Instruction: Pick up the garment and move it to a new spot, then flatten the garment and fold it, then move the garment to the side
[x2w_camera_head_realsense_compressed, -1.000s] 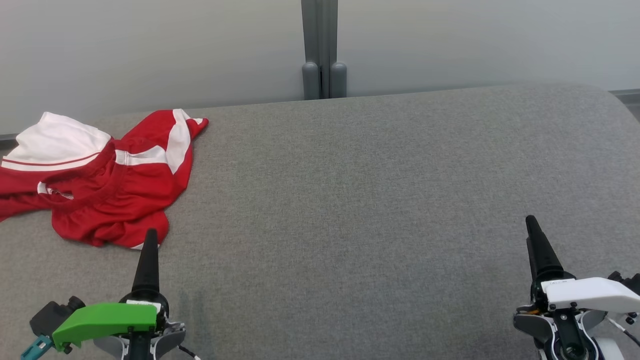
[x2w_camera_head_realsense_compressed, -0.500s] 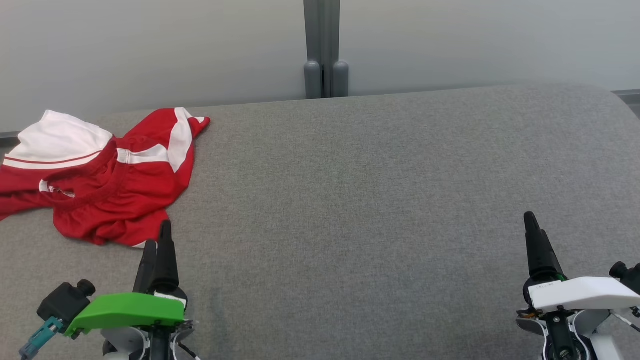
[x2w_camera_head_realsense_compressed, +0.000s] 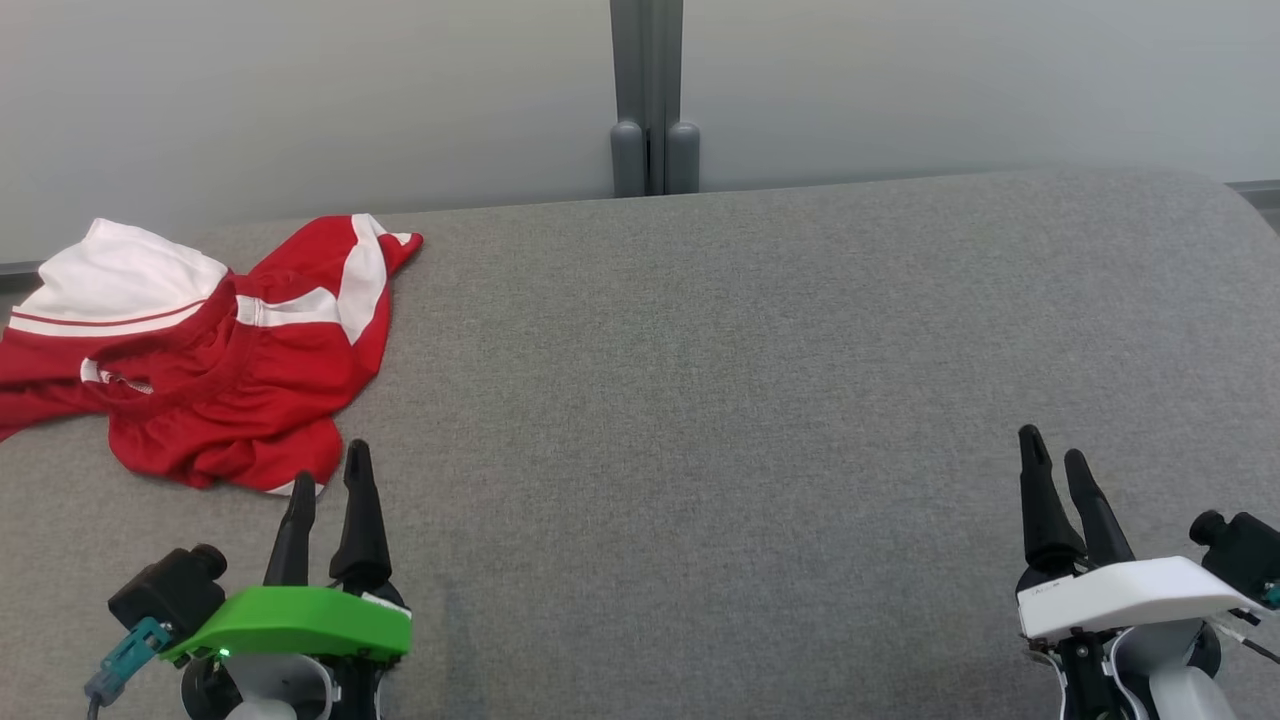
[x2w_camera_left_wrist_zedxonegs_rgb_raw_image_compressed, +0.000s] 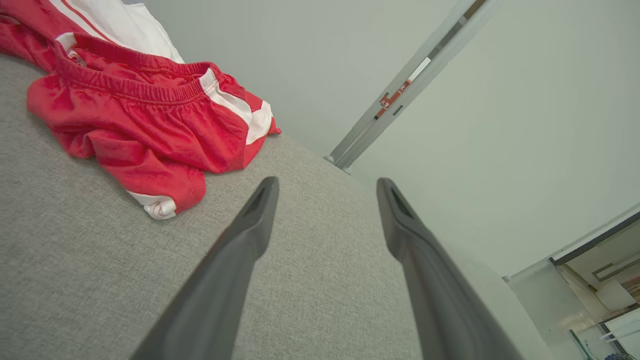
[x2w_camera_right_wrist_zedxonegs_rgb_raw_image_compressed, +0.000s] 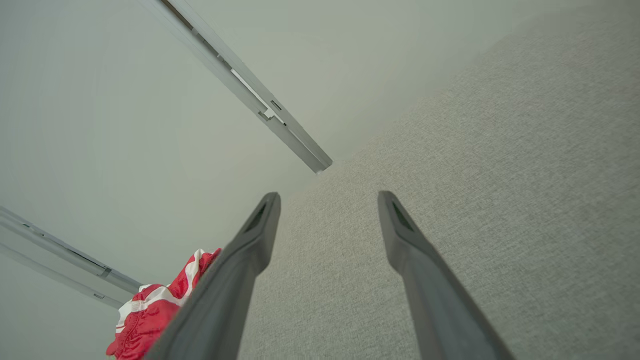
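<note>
The garment (x2w_camera_head_realsense_compressed: 215, 365), red shorts with white panels and an elastic waistband, lies crumpled at the far left of the grey padded table (x2w_camera_head_realsense_compressed: 720, 380), partly over the left edge. In the left wrist view the garment (x2w_camera_left_wrist_zedxonegs_rgb_raw_image_compressed: 145, 115) fills the upper left, just beyond the fingers. My left gripper (x2w_camera_head_realsense_compressed: 328, 475) stands open a short way in front of the garment's near hem, holding nothing. My right gripper (x2w_camera_head_realsense_compressed: 1052, 455) stands open at the lower right, far from the garment, over bare fabric. The right wrist view catches the garment (x2w_camera_right_wrist_zedxonegs_rgb_raw_image_compressed: 155, 307) small at the lower left.
A pale wall with a grey vertical post (x2w_camera_head_realsense_compressed: 648, 100) runs behind the table's far edge. The table's right far corner (x2w_camera_head_realsense_compressed: 1215, 195) is rounded. Grey fabric spreads between the two grippers.
Both wrists have rolled, so each gripper now shows two spread fingers in the head view instead of one. The left gripper has shifted slightly right. The garment has not moved.
</note>
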